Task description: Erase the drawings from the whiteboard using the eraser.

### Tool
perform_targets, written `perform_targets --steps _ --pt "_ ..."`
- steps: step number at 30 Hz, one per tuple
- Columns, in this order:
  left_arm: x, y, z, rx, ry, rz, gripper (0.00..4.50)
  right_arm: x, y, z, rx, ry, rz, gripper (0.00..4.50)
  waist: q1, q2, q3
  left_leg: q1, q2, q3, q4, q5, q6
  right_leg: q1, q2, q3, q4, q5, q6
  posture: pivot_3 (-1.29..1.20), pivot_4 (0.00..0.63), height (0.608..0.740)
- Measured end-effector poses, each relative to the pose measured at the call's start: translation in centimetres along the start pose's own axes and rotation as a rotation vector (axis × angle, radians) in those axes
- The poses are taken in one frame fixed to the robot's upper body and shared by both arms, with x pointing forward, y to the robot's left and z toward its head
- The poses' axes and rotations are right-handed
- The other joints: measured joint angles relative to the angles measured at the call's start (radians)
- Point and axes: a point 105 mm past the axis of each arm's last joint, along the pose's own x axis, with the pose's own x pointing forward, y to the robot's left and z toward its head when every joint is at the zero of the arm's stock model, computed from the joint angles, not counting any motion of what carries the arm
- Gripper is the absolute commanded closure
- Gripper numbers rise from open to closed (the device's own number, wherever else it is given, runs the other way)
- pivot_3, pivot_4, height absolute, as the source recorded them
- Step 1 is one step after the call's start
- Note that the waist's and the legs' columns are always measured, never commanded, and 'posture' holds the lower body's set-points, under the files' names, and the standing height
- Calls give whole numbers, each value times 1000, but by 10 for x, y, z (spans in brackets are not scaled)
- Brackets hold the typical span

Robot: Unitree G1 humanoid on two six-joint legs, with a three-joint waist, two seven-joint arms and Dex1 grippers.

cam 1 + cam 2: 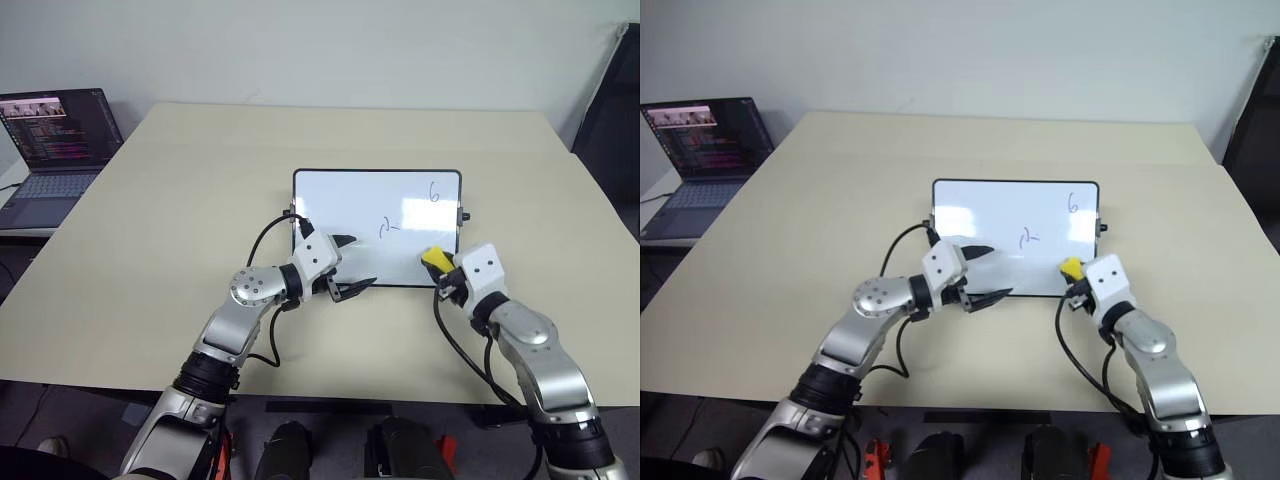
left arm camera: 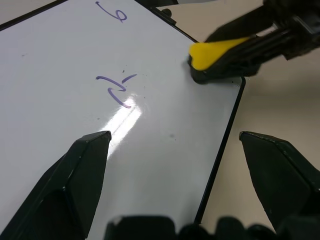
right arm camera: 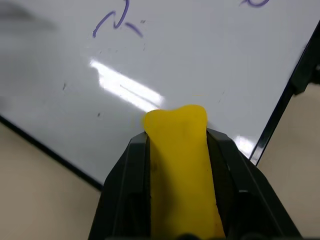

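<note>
two marks left | my right gripper (image 1: 437, 262) pinches eraser (image 3: 180, 165), left gripper (image 1: 346, 268) spread, empty | unpinned whiteboard (image 1: 340, 200) may slide

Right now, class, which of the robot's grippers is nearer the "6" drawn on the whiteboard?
Right. The right gripper, holding the eraser, sits just below the "6"; the left gripper is over the board's opposite lower edge.

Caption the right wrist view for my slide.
Right gripper holds yellow eraser over whiteboard, squiggle unerased.
</note>
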Motion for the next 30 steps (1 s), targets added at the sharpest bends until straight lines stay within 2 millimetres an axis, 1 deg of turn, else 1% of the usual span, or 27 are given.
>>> perform_targets --steps 4,8,10,13,15,20,28,30 --pt "0 0 0 -2 -1 2 0 -5 -1 -8 5 43 0 3325 0 0 0 1 0 1 0 0 0 0 0 0 0 1 1 0 150 740" --pt "0 0 0 -3 -1 3 0 -5 -4 -7 -7 52 0 3325 0 0 0 1 0 0 0 1 -1 1 0 0 0 1 1 0 150 740" --pt "0 0 0 -3 0 4 0 -5 -9 -6 -20 53 -9 3325 0 0 0 1 -1 1 0 1 -1 1 0 0 0 1 1 0 150 740" --pt "0 0 0 -4 -2 9 0 -3 -16 -2 -28 39 -30 3325 -1 0 0 1 0 1 0 1 -1 1 0 0 0 1 2 0 150 740" --pt "1 1 0 -5 -5 16 0 0 -18 2 -26 23 -37 3325 -2 0 0 2 0 1 0 1 -1 1 0 0 0 1 2 0 150 740" --pt "3 0 3 -16 -20 24 0 16 -21 22 4 -57 -75 3325 -4 -1 0 2 0 1 0 2 -1 0 1 0 1 2 2 0 150 740" --pt "1 5 3 -17 -19 58 0 17 -21 30 -3 -109 -73 3325 -1 -1 0 -2 0 1 -1 2 -1 -1 -1 0 -2 2 2 0 150 740" --pt "3 7 5 -24 -32 80 0 21 -23 36 12 -143 -80 3325 -1 -1 1 -1 0 1 0 2 -1 -1 -1 0 -1 2 2 0 150 740"
